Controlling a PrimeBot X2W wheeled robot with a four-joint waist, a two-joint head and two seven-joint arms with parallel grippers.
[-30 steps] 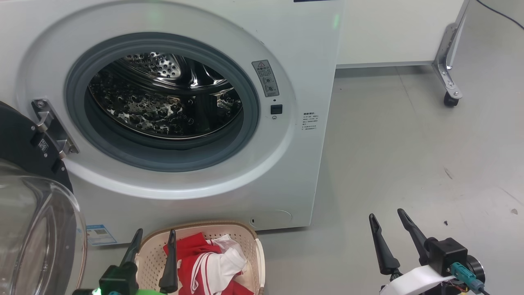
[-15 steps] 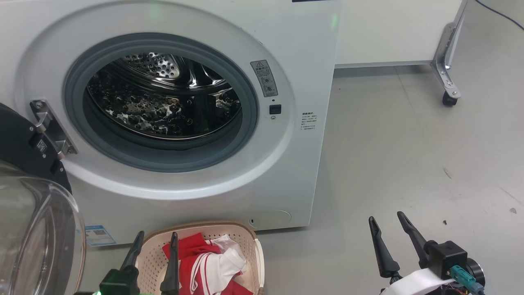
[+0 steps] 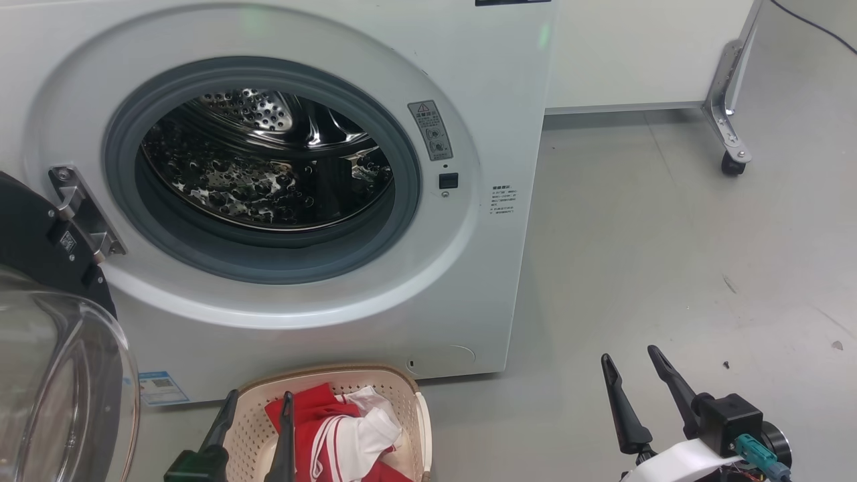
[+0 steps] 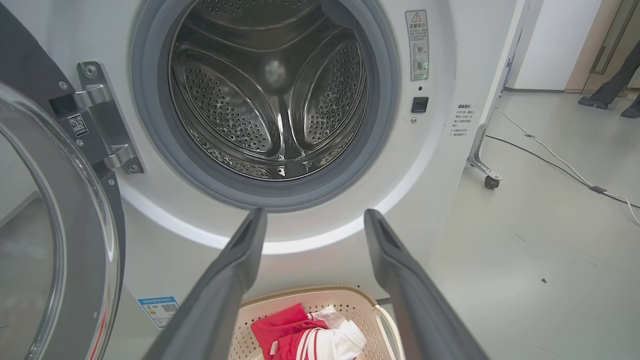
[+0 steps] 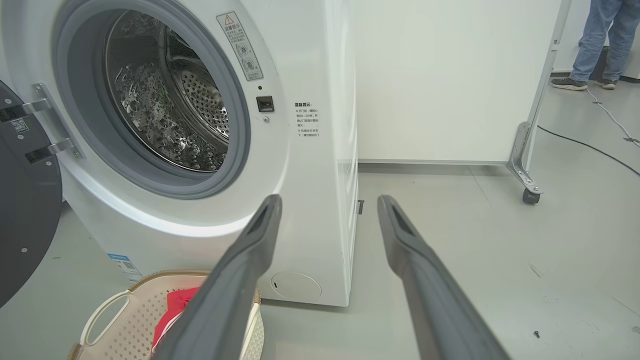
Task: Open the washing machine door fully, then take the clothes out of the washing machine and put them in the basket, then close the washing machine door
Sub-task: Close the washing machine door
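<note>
Red clothes (image 3: 335,435) lie in basket (image 3: 321,370), bottom middle of frame, in front of washing machine (image 3: 495,100). Drum (image 3: 268,167) looks bare (shiny metal, no cloth seen). Left gripper (image 3: 260,396) has slid lower toward bottom edge than second ago, pulling back from basket, fingers spread, holding nothing. Right gripper (image 3: 629,355), lower right, fingers spread too, hardly moved. Washing machine door (image 3: 30,248) hangs wide open at left edge. My guess: unloading done, only door shutting left.

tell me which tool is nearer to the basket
Left. The left tool is right by the basket, overlapping its left part in the head view. The right tool is well off to the basket's right, over the grey floor.
</note>
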